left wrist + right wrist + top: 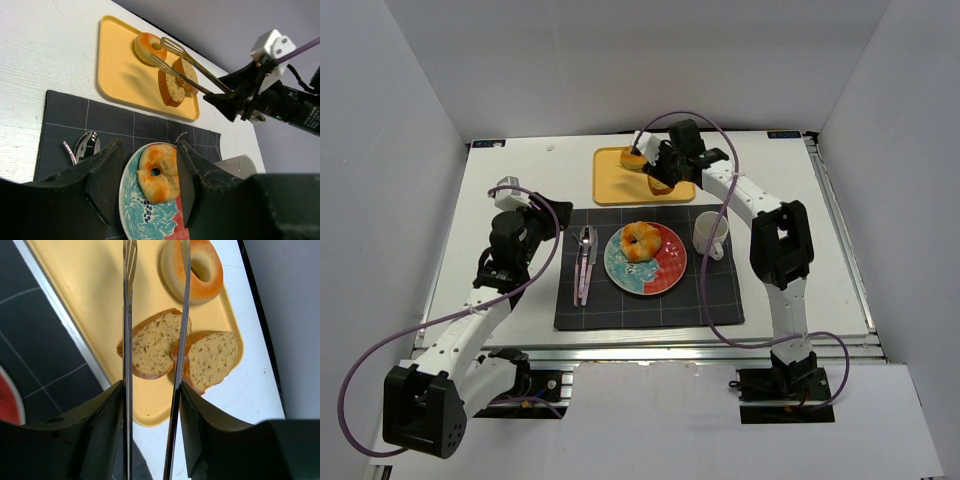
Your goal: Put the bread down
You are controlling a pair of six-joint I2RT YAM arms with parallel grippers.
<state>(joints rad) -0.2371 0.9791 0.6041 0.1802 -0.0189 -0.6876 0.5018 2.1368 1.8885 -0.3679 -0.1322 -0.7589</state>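
Two rolls: striped ring roll point(641, 242) on plate point(670, 272), plain ring roll point(216, 285) on tray point(100, 300). Right gripper point(150, 390) pinches tongs point(127, 340), tips at the plain ring roll; left gripper point(148, 150) half open.

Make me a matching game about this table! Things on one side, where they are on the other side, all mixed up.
Things:
1. plain ring roll
2. striped ring roll
3. mug
4. tongs

Places:
a. on the plate
b. in the right gripper
c. on the yellow tray
d. on the dark mat, beside the plate

Pairs: 1-c, 2-a, 3-d, 4-b.
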